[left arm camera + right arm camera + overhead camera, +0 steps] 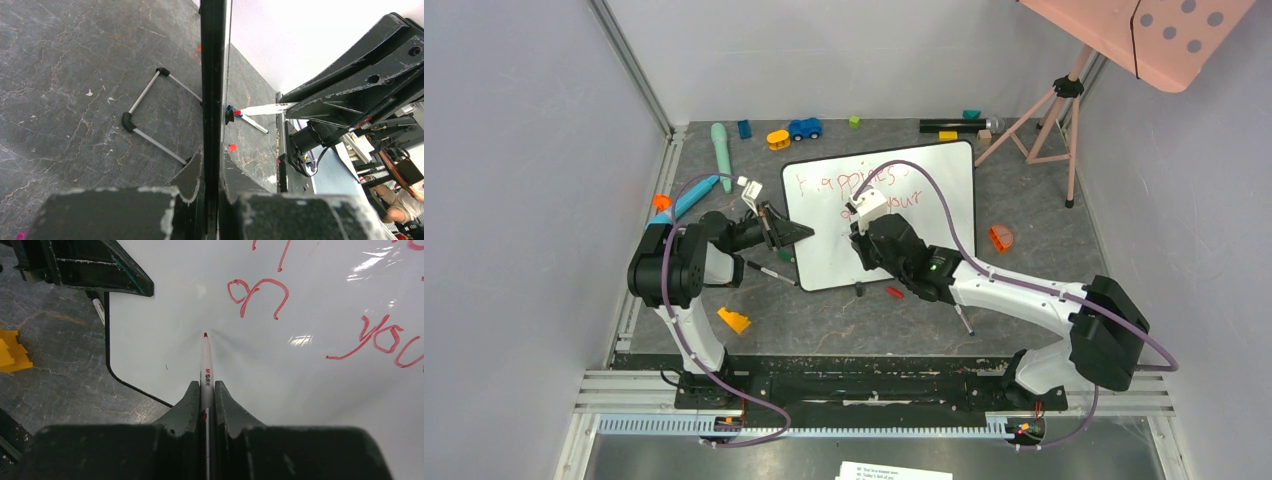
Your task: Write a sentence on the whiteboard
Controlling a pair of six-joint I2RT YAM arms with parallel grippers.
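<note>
The whiteboard (824, 262) lies tilted on the dark table, its glossy face (310, 390) filling the right wrist view. The sentence (844, 180) is in red, with "on" (257, 295) and "you" (380, 337) legible. My left gripper (794, 232) is shut on the board's left rim, which runs edge-on as a black bar (215, 75) between its fingers (214, 165). My right gripper (859, 235) is shut on a white red-tipped marker (205, 365). The marker's tip meets the board just below "on", and the right gripper (206, 387) clamps its barrel.
A black pen (772, 272) lies by the board's near left corner and a red cap (895, 292) by its near edge. A yellow block (734, 320), an orange piece (1000, 237), toys at the back (805, 128) and a pink tripod (1064, 100) surround the board.
</note>
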